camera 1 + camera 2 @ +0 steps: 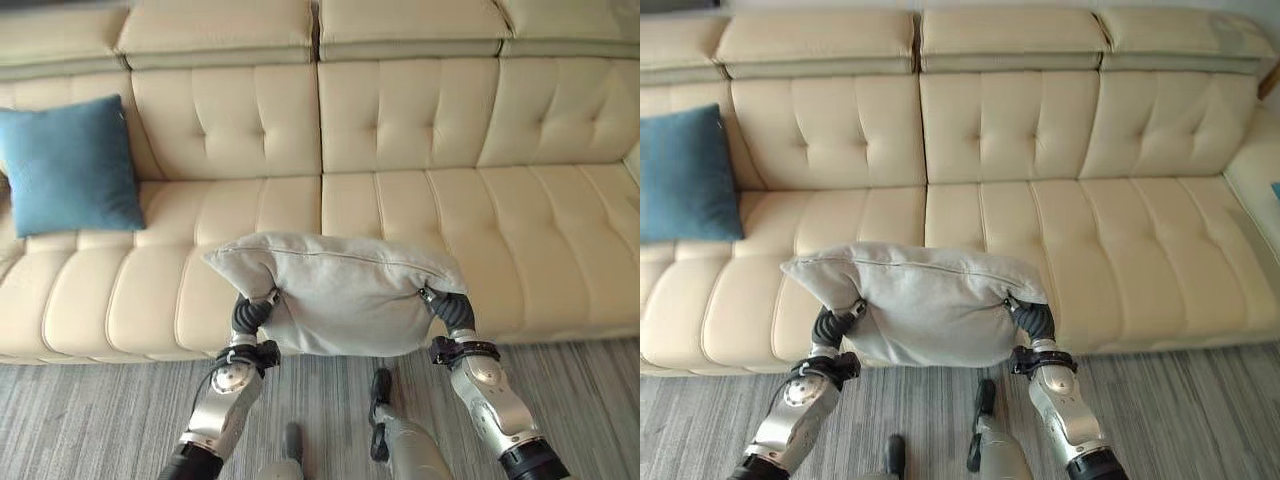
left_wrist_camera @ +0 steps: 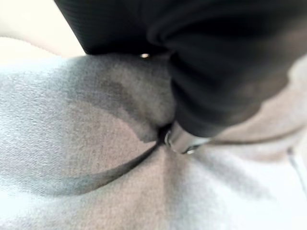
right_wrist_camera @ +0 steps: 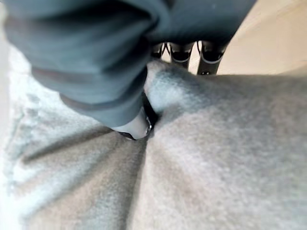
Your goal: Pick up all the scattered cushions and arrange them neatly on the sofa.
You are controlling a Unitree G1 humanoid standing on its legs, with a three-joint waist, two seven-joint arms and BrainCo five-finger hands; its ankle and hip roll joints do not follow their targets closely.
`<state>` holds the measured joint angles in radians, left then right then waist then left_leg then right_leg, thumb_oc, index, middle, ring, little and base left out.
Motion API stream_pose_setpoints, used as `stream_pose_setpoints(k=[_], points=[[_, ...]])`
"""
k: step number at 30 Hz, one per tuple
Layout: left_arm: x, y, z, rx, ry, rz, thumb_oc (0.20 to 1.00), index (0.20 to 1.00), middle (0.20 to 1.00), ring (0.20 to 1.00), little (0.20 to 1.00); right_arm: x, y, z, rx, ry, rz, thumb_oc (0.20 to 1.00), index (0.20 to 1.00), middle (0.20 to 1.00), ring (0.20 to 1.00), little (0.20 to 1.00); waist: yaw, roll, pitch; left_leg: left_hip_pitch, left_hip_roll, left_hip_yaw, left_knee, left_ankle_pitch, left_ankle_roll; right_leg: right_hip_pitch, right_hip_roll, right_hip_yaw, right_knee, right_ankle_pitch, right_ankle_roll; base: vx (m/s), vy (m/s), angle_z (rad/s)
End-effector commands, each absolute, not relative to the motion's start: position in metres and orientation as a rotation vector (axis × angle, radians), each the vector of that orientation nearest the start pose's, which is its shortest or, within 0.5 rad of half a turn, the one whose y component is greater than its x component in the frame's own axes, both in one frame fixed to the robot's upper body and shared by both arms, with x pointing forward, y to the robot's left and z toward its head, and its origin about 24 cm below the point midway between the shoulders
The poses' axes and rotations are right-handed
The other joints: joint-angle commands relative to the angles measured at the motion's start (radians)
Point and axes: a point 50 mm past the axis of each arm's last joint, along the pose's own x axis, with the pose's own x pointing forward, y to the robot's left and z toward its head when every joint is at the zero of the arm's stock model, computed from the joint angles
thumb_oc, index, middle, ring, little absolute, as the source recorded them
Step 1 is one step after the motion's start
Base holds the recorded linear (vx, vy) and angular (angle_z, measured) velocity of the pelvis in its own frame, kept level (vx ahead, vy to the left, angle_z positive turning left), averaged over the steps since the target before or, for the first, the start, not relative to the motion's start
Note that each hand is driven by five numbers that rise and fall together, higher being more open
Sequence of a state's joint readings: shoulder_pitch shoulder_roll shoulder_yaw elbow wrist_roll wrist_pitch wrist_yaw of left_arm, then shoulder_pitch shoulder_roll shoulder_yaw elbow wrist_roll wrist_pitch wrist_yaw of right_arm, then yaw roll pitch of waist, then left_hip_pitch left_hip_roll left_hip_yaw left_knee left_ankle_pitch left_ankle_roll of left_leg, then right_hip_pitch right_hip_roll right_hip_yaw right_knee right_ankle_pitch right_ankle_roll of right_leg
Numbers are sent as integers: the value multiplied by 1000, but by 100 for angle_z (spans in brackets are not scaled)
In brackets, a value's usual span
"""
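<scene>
A light grey cushion (image 1: 340,295) hangs in the air in front of the sofa's seat edge, held at both lower sides. My left hand (image 1: 252,313) is shut on its left side, the thumb (image 2: 184,139) pressed into a fold of the grey cloth (image 2: 86,143). My right hand (image 1: 452,310) is shut on the right side, its thumb dug into the fabric (image 3: 230,153) and its fingers (image 3: 208,60) behind the cushion. A blue cushion (image 1: 70,165) leans upright against the backrest at the sofa's left end.
The long cream tufted sofa (image 1: 450,220) spans the view; its middle and right seats are bare. A side section of the sofa (image 1: 1255,190) runs forward at the far right. Grey striped carpet (image 1: 90,420) lies in front of it.
</scene>
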<state>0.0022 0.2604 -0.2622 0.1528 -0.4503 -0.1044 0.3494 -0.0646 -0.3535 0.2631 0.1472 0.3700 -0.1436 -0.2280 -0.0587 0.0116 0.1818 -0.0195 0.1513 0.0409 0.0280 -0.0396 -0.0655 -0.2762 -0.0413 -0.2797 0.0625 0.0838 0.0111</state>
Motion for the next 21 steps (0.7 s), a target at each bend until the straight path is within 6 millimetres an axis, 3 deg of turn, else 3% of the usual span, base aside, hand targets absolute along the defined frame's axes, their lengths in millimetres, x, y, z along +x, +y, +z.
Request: stream_pose_setpoints(k=[1,7,12,14,15,21], points=[[266,142,65,-191,-139,11,200,200,200,200,200,268,-147,84,70,-247,104,200,200,200,200,200,-3,-39,-11,9,-106,8,220,-58,-21,100,-18,35,-4,-121,65,124,-104,-7],[264,148,61,-181,-120,28,200,200,200,200,200,268,-150,81,49,-232,96,200,200,200,200,200,13,-60,-15,-98,-82,32,175,-68,-10,161,-48,44,-27,-151,67,158,-24,-2],[263,152,62,-148,-121,30,200,200,200,200,200,268,-155,81,32,-228,74,200,200,200,200,200,40,-48,-4,-186,-34,36,15,98,-39,240,-43,60,-50,-179,75,186,79,-2],[263,153,62,-139,-126,32,200,200,200,200,200,268,-158,80,22,-228,56,200,200,200,200,200,44,-46,1,-206,-21,61,-9,118,-46,269,-46,70,-48,-198,76,223,165,-12],[262,154,62,-140,-130,36,200,200,200,200,200,266,-156,80,23,-225,63,200,200,200,200,200,44,-24,-16,-162,-15,60,-53,126,-50,284,-38,81,-41,-207,80,199,162,-3],[256,154,60,-111,-121,19,200,200,200,200,200,263,-153,74,27,-199,67,200,200,200,200,200,45,-25,-56,-70,-51,80,-93,108,-29,334,-74,109,-56,-198,104,176,190,-19]])
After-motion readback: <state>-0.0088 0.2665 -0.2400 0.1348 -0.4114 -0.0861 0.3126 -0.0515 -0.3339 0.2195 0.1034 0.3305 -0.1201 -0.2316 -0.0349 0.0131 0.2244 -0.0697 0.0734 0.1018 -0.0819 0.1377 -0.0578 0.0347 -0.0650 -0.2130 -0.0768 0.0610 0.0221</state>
